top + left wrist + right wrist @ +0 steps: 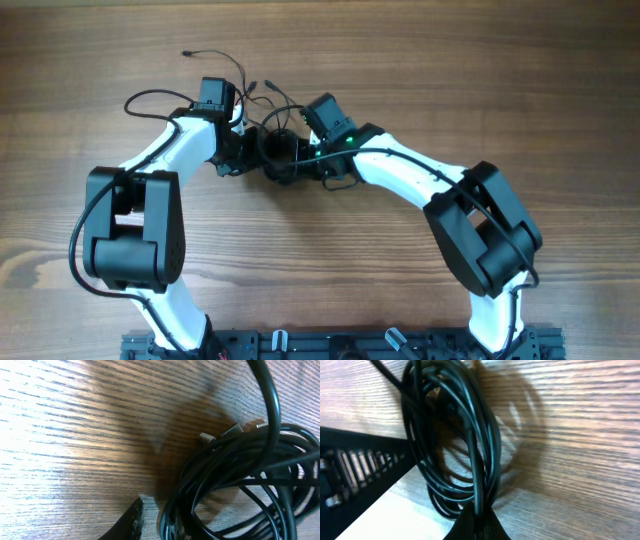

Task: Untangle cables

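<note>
The cables [279, 150] are thin black cords wound into a coil at the table's middle, between my two grippers. Loose ends with small plugs trail up toward the far side [190, 53]. My left gripper [250, 152] is at the coil's left side. In the left wrist view both fingertips show, with a cable strand between them. My right gripper [305, 158] is at the coil's right side. In the right wrist view its fingers [477, 521] are pinched together on strands of the coil [450, 435].
The wooden table [480, 70] stretches all round. A thicker black arm cable [150, 98] loops out beside the left arm. The left arm's black body [350, 477] fills the left of the right wrist view, close to the coil.
</note>
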Motion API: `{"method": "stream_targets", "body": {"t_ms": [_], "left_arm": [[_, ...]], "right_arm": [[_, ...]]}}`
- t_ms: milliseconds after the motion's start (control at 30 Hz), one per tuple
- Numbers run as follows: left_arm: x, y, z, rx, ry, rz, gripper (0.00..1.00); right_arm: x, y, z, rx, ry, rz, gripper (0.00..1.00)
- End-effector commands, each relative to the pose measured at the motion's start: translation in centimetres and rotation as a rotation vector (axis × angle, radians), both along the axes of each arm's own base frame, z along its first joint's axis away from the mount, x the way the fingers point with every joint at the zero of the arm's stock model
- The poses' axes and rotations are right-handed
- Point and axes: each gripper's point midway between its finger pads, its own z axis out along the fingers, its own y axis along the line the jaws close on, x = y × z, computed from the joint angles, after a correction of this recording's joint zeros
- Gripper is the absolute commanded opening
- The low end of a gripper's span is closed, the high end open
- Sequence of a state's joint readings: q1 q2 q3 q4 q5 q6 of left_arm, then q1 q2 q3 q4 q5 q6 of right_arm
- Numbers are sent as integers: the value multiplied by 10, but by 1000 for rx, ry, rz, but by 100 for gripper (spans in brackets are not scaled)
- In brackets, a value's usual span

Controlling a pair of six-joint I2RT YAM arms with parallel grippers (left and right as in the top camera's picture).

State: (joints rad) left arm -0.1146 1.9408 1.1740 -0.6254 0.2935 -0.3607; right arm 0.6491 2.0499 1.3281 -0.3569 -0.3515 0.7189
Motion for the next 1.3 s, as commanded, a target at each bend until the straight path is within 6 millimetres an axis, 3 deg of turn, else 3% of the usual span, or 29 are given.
{"method": "stream_targets", "body": {"t_ms": [0, 100, 167, 300, 400, 433, 500, 700, 800, 867, 1100, 1200, 1267], "left_arm": [[-12, 5, -26, 30, 83, 40, 27], [-12, 6, -22, 29, 84, 42, 34], [-8, 8, -8, 28, 74, 46, 35], [14, 6, 54, 3, -34, 52, 39], [23, 6, 96, -8, -112, 55, 53], [24, 5, 105, -9, -125, 54, 56], [26, 5, 111, -10, -138, 51, 53], [21, -17, 86, -119, -78, -76, 51], [19, -29, 79, -191, -65, -126, 51], [19, -41, 78, -264, -59, -150, 58], [33, -62, 52, -400, -50, -167, 59], [31, -64, 28, -388, -7, -166, 42], [29, -61, 10, -337, 19, -162, 16]], "right_arm": [[-11, 10, 39, 184, -60, 249, 4], [-12, 9, 67, 277, -108, 333, 4], [-17, 10, 74, 327, -100, 366, 4], [-25, 10, 75, 344, -142, 466, 4], [-31, 6, 71, 326, -156, 515, 4], [-32, 5, 70, 321, -153, 522, 4], [-33, -1, 68, 312, -141, 524, 4], [-24, -19, 69, 340, -107, 487, 4], [-23, -21, 68, 339, -112, 489, 4], [-23, -21, 68, 338, -111, 489, 4], [-24, -21, 62, 336, -77, 466, 4], [-25, -22, 51, 328, -48, 462, 4], [-26, -23, 43, 322, -29, 458, 4]]}}
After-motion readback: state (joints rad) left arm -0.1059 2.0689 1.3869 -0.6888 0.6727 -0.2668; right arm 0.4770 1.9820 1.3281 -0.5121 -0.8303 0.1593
